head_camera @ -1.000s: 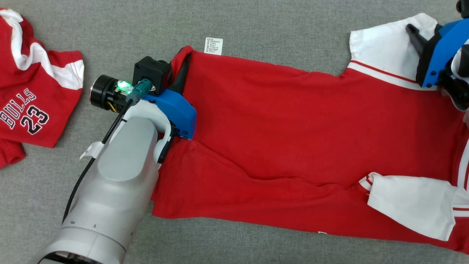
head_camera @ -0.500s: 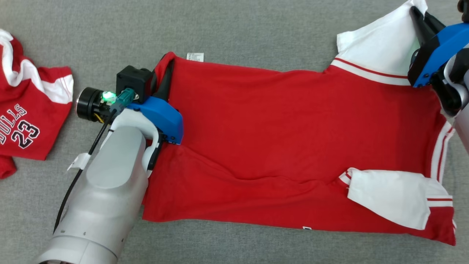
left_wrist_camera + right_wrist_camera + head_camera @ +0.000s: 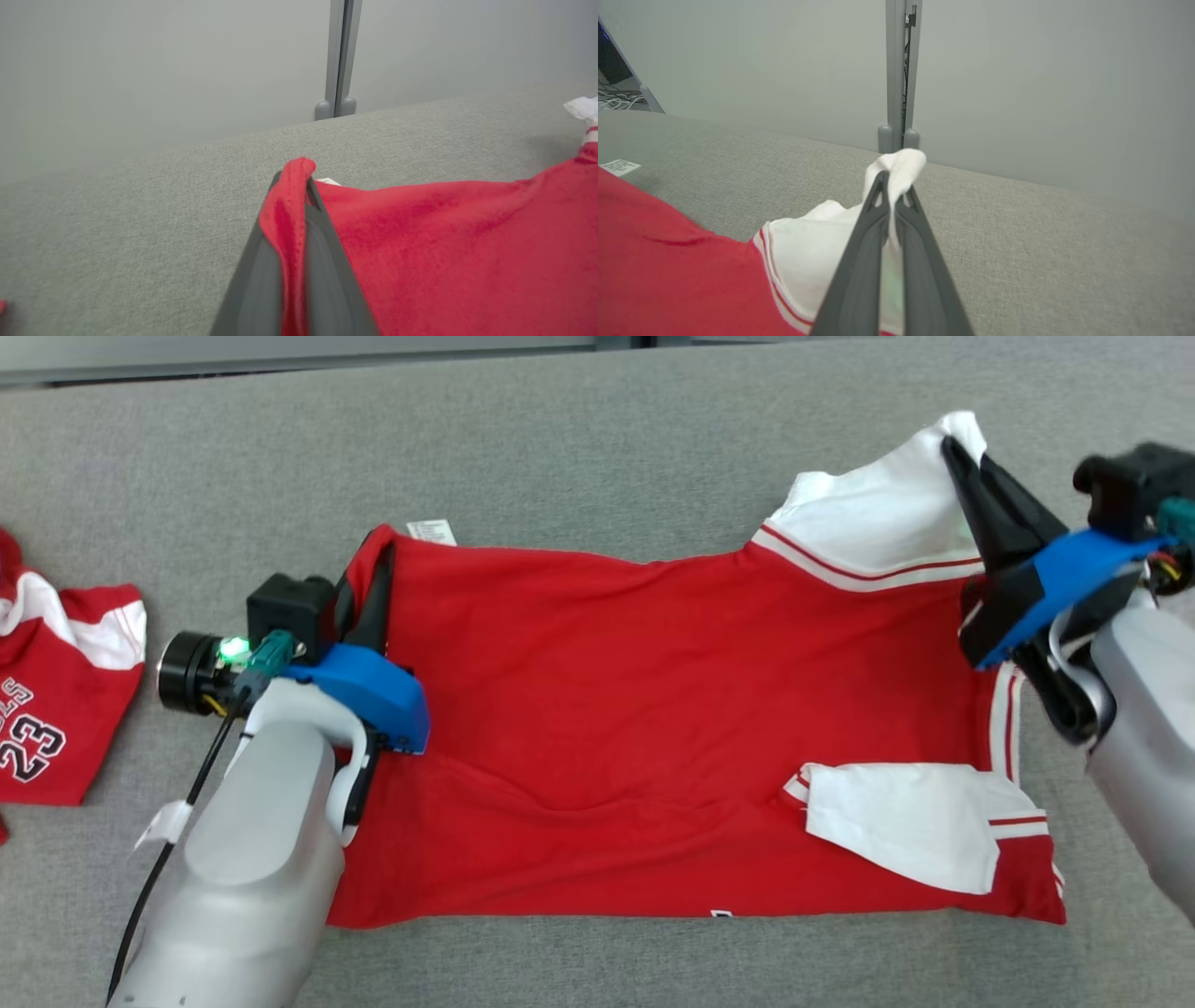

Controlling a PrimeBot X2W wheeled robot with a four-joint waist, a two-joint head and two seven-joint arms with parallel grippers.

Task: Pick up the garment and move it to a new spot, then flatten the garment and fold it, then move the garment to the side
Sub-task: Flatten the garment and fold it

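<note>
Evenly grey, the cloth-covered surface meets a pale wall; left hand and right hand each pinch the garment.

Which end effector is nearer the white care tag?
Left. The left end effector grips the hem beside the tag; the right end effector pinches the far sleeve.

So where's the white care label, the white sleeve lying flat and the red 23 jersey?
White care label (image 3: 431, 531): head view, middle.
White sleeve lying flat (image 3: 896, 821): head view, centre.
Red 23 jersey (image 3: 79, 709): head view, red front.
</note>
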